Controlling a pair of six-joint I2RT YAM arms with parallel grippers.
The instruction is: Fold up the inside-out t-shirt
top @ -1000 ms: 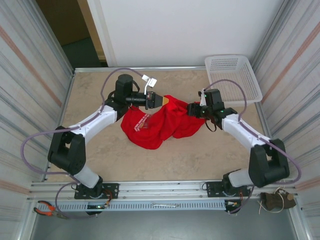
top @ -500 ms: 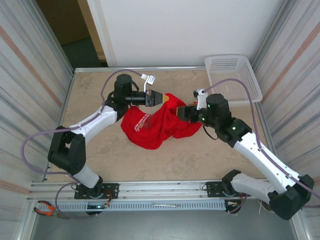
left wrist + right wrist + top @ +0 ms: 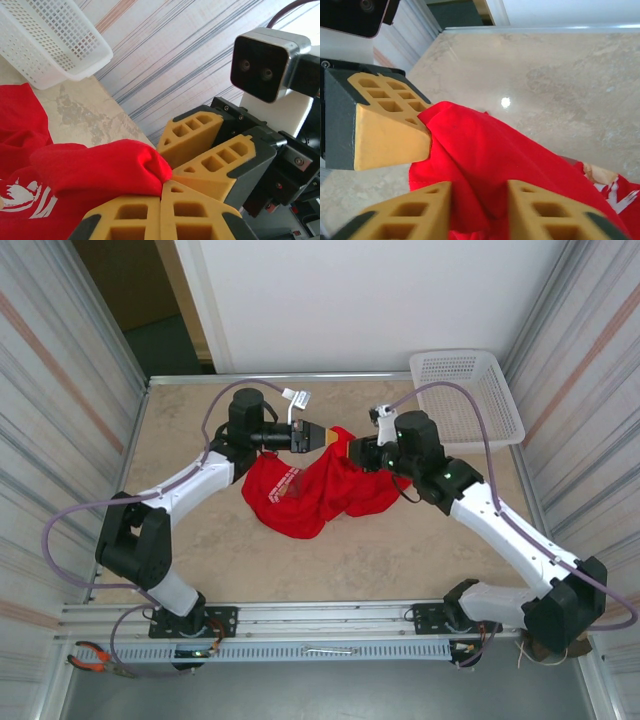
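Marbled beige tabletop point(image 3: 200, 530) | crumpled red t-shirt point(image 3: 310, 495) | left gripper point(image 3: 161, 190) pinching it | right gripper point(image 3: 479, 190) spread astride it

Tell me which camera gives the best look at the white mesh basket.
Top external: the whole basket lies in frame at far right, all four rims visible. Left wrist catches just one corner of the basket, beyond the red t-shirt.
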